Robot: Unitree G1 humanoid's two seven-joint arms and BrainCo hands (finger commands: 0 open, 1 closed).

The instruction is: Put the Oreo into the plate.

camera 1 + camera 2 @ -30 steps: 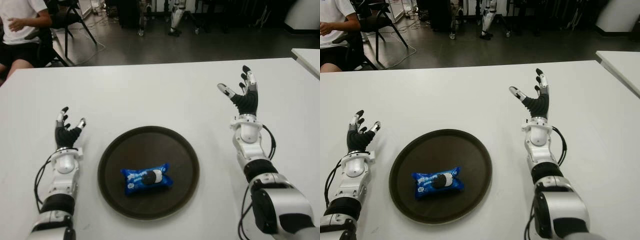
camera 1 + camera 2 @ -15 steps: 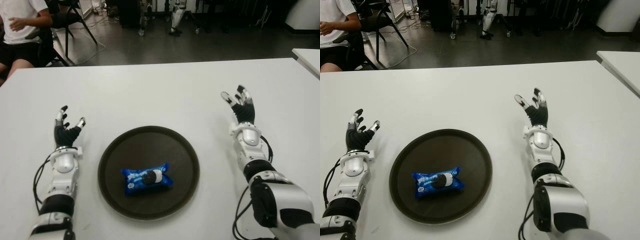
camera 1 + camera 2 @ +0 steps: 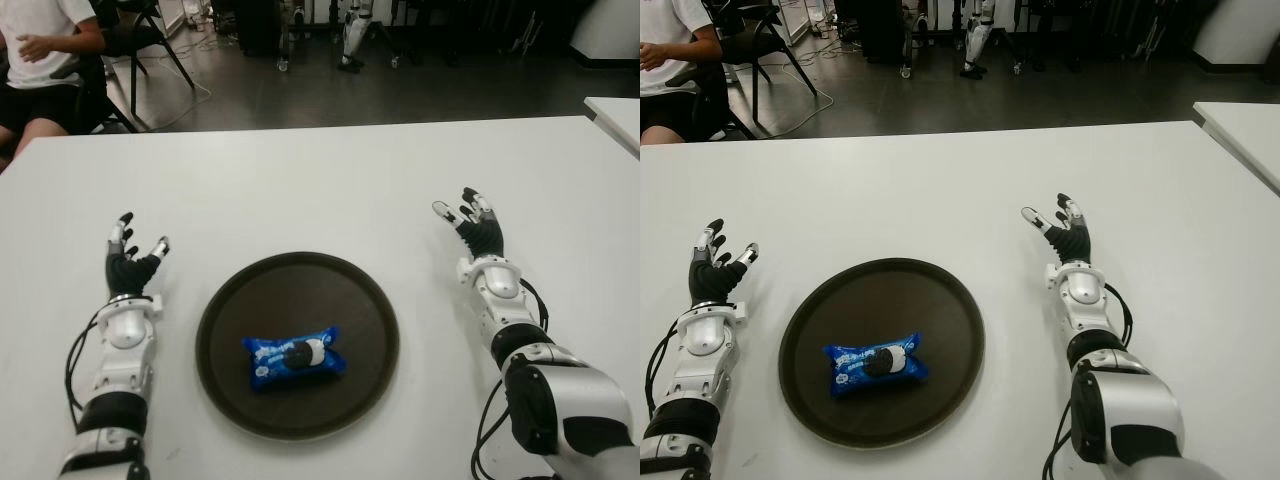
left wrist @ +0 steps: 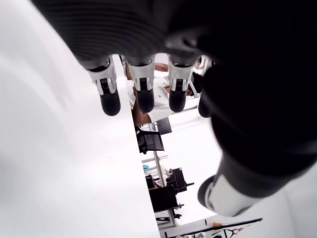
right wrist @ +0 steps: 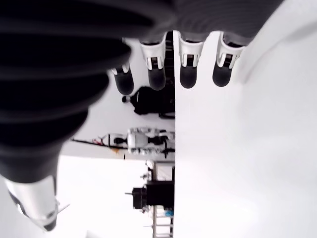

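Note:
A blue Oreo packet [image 3: 293, 356] lies inside the round dark brown plate [image 3: 364, 300], slightly in front of its middle. My right hand [image 3: 468, 220] is low over the white table, to the right of the plate, with fingers spread and nothing in it. My left hand [image 3: 131, 255] shows to the left of the plate, also open and holding nothing. The right wrist view shows spread fingertips [image 5: 190, 72] over bare table, and the left wrist view shows the same [image 4: 143, 95].
The white table [image 3: 300, 190] stretches wide around the plate. A second white table corner [image 3: 615, 110] is at the far right. A seated person [image 3: 40, 60] is at the far left beyond the table, near chairs and equipment on the dark floor.
My right hand has come down and back toward me from a raised position, ending low by the table right of the plate. The packet, the plate and my left hand have stayed put.

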